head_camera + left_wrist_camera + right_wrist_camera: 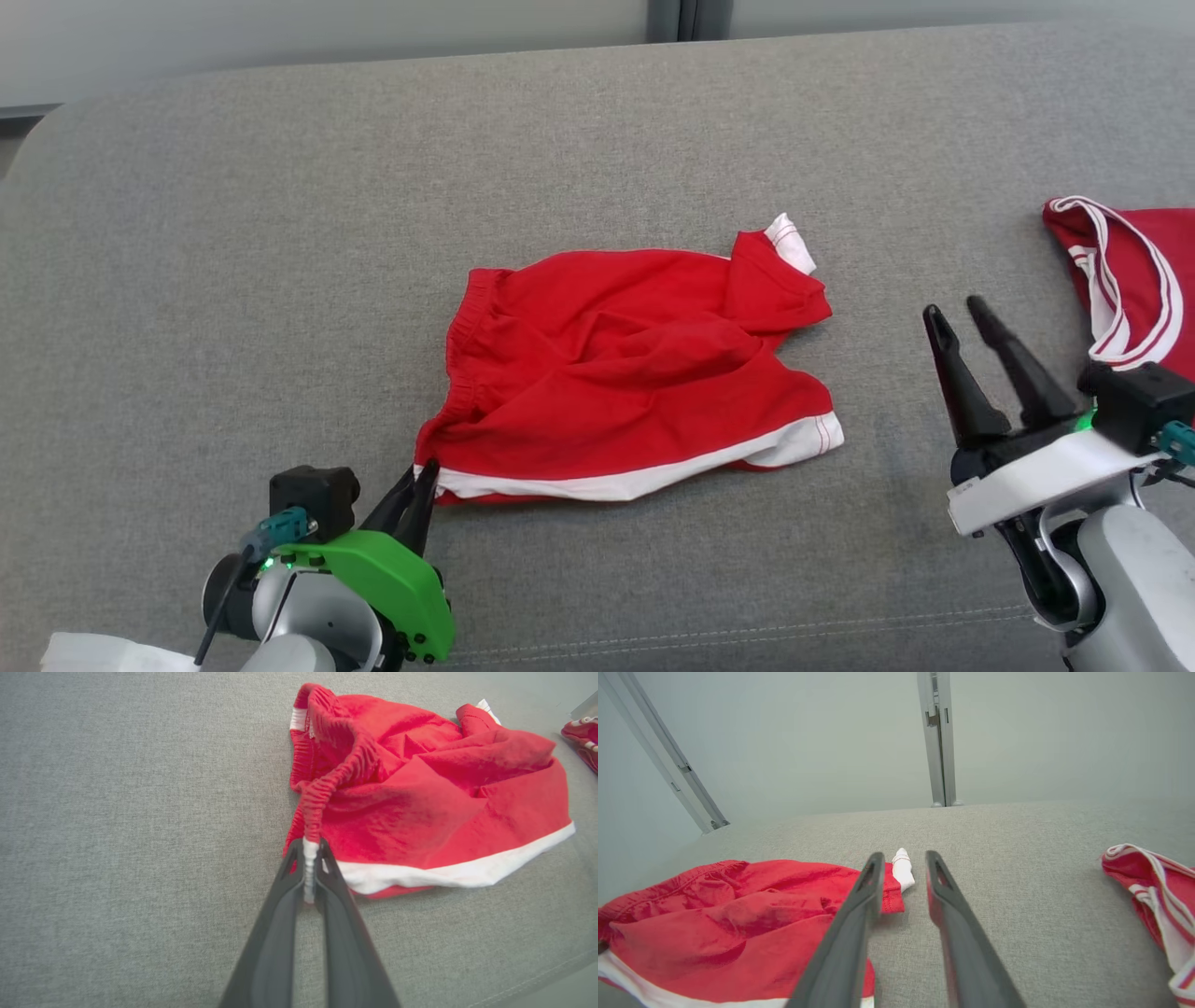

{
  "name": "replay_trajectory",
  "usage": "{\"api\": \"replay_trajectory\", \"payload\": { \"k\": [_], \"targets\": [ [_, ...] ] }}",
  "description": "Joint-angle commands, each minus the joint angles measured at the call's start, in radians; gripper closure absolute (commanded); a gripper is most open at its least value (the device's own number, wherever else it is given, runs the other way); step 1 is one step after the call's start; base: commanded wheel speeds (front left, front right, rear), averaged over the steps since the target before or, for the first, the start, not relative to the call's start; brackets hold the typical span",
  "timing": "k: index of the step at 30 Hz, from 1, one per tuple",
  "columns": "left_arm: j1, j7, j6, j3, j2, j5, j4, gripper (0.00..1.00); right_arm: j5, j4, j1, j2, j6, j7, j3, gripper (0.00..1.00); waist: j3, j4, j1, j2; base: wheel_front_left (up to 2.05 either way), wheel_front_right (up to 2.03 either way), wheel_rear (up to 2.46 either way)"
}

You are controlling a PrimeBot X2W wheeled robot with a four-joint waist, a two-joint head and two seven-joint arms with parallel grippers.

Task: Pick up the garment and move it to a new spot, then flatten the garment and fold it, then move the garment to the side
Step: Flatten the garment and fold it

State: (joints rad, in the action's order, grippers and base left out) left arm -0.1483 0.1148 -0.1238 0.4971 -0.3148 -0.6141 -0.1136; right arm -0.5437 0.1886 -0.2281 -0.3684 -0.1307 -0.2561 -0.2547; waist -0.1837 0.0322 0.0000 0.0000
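A pair of red shorts with white hem bands lies crumpled in the middle of the grey couch seat; it also appears as the shorts and the shorts. My left gripper is shut on the near-left corner of the shorts, where the waistband meets the white hem; the left wrist view shows the white edge pinched between the fingers of that gripper. My right gripper stands open to the right of the shorts, apart from them, with nothing between the fingers of that gripper.
A second red garment with white stripes lies at the seat's right edge, just beyond my right gripper, seen also as the second garment. The grey seat stretches bare to the left. A seam runs along the front edge.
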Motion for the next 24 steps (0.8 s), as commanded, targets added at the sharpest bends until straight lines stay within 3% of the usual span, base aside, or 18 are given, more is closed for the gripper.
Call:
{"api": "replay_trajectory", "payload": {
  "k": [1, 12, 24],
  "targets": [
    [0.011, 0.003, -0.005, -0.003, -0.008, -0.002, 0.003, 1.00, 0.013, -0.018, 0.011, 0.004, 0.000, -0.004, 0.009, 0.00, 0.011, -0.012, 0.0000, 0.0000, 0.00, 0.00, 0.00],
    [0.042, 0.012, -0.015, -0.009, -0.019, -0.028, -0.010, 1.00, 0.204, -0.278, 0.139, 0.091, 0.000, 0.059, 0.147, 0.00, 0.065, -0.051, 0.0000, 0.0000, 0.00, 0.00, 0.00],
    [0.084, 0.015, -0.014, 0.001, -0.022, -0.048, -0.029, 1.00, 0.257, -0.345, 0.330, 0.194, 0.000, 0.132, 0.251, 0.00, 0.137, -0.067, 0.0000, 0.0000, 0.00, 0.00, 0.00]
  ]
}}
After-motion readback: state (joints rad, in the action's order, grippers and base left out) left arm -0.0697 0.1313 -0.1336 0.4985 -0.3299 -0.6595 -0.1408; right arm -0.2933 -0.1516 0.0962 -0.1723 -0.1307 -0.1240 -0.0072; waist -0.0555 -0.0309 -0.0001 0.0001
